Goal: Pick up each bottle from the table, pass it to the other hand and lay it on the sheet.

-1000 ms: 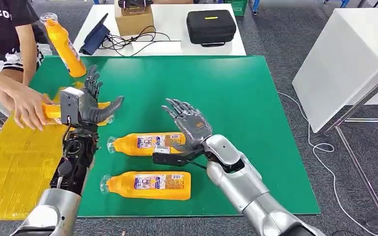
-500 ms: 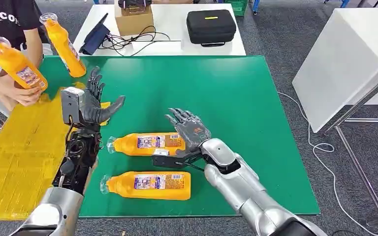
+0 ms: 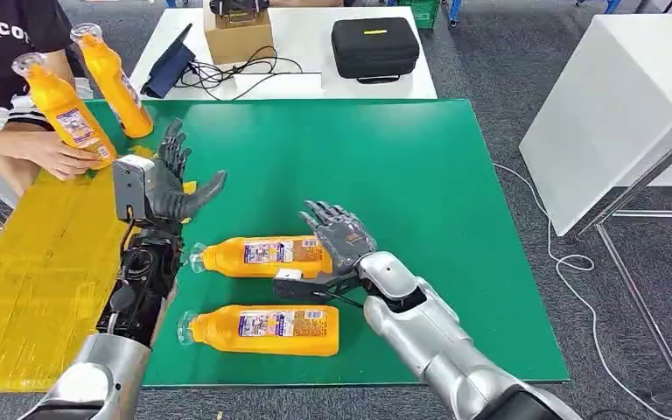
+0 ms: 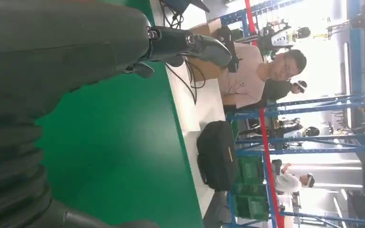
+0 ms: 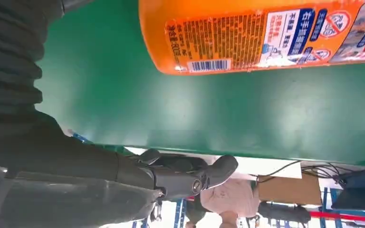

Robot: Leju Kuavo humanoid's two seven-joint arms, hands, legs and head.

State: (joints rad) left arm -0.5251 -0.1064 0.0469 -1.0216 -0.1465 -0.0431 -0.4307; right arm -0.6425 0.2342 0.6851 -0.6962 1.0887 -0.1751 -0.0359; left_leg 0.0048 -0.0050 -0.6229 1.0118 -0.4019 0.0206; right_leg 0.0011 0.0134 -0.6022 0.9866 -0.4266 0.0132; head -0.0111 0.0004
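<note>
Two orange bottles were seen lying on their sides on the green worktop [image 3: 455, 175], caps toward the robot's left. The farther bottle [image 3: 262, 255] lay with its base end just beside the right hand [image 3: 343, 236], whose fingers were spread apart and closed on nothing; contact could not be made out. In the right wrist view that bottle's labelled base [image 5: 266, 35] was seen close by, with green surface between it and the thumb. The nearer bottle [image 3: 267, 329] lay close to the worktop's front edge and was untouched. The left hand [image 3: 168, 185] was held upright above the border of green surface and yellow sheet [image 3: 35, 289], fingers apart and empty. Two further bottles stood at the sheet's far end: one [image 3: 115, 80] unattended, another [image 3: 63, 112] tilted and gripped by a person's hand [image 3: 61, 156].

The task was judged partly done at most: both lying bottles were yet to be picked up, passed across and laid down, and no bottle was seen lying on the sheet.

Open green surface was available beyond and to the right of the right hand. The sheet's near part was left free for laying, though the person's arm was occupying its far end. The nearer bottle's closeness to the front edge was judged a risk of it rolling off.
</note>
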